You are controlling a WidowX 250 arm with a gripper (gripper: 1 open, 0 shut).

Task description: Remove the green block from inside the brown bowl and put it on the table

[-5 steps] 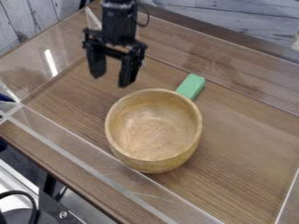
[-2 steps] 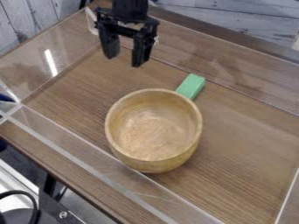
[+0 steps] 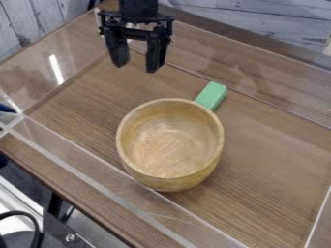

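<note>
Wood-grain table (image 3: pixel 77 107) holds brown bowl (image 3: pixel 171 142), green block (image 3: pixel 212 95) just beside.

**One raised camera, looking down across the table**

A single view covers the scene, so nothing is shared with a second one. The camera sits high, off the near corner of the table (image 3: pixel 91 107), and looks down at a slant toward 12 o'clock. The clear acrylic wall (image 3: pixel 77 170) crosses the frame's 7 o'clock corner, nearest the lens. The range is middling: most of the tabletop fits, its 3 o'clock end cut off.
</note>
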